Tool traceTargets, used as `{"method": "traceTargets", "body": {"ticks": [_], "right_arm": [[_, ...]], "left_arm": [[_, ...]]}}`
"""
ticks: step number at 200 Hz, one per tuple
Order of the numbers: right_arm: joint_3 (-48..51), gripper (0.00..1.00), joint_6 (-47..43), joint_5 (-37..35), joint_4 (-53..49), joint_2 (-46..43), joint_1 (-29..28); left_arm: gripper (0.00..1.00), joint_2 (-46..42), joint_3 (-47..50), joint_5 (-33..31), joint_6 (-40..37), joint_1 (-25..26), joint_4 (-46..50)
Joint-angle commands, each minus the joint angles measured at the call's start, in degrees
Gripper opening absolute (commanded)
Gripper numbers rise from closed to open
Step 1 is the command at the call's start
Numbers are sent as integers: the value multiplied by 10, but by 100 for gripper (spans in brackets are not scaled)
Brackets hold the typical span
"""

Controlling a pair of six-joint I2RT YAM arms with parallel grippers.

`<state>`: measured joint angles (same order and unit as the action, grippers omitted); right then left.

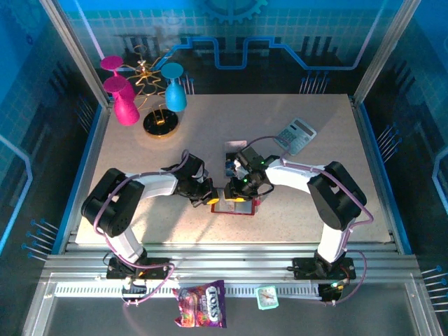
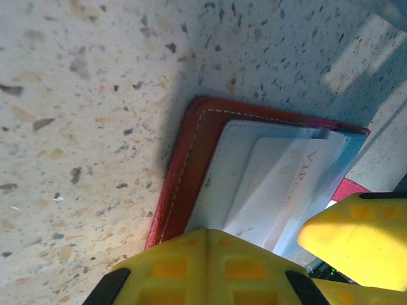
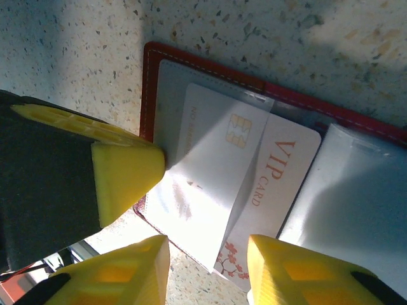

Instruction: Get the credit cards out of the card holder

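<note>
Desk (image 1: 210, 133), toward its front edge: my closed left gripper (image 2: 206, 241) pins the card holder (image 2: 181, 171); next I must pinch the credit cards (image 3: 216, 165) with my parted right gripper (image 3: 206, 254).

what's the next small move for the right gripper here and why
Probably close the right gripper on the white chip card. Its free corner lies between the open jaws, it sticks out of the card holder on top of the VIP card, and the shut left gripper rests on the holder's edge, likely pinning it.
</note>
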<state>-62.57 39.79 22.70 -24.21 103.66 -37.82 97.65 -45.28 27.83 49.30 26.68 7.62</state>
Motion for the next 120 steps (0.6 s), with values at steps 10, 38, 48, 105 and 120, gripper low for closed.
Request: {"method": "traceTargets", "body": {"ticks": [10,38,48,105,120], "right_arm": [[11,38,-4,-4,-4,6,0],[12,38,-7,-10,-8,7,1],[11,38,-9,-17,-13,8,2],[17,38,-12,-19,-12,10,5],[22,38,-11,-16,-5,12,6]], "left_arm": [[4,17,4,-5,-13,-1,26],[5,13,8,-7,-17,0,33],[5,11,9,-8,-17,0,35],[5,12,13,-7,-15,-1,33],[5,9,15,-9,-14,0,34]]}}
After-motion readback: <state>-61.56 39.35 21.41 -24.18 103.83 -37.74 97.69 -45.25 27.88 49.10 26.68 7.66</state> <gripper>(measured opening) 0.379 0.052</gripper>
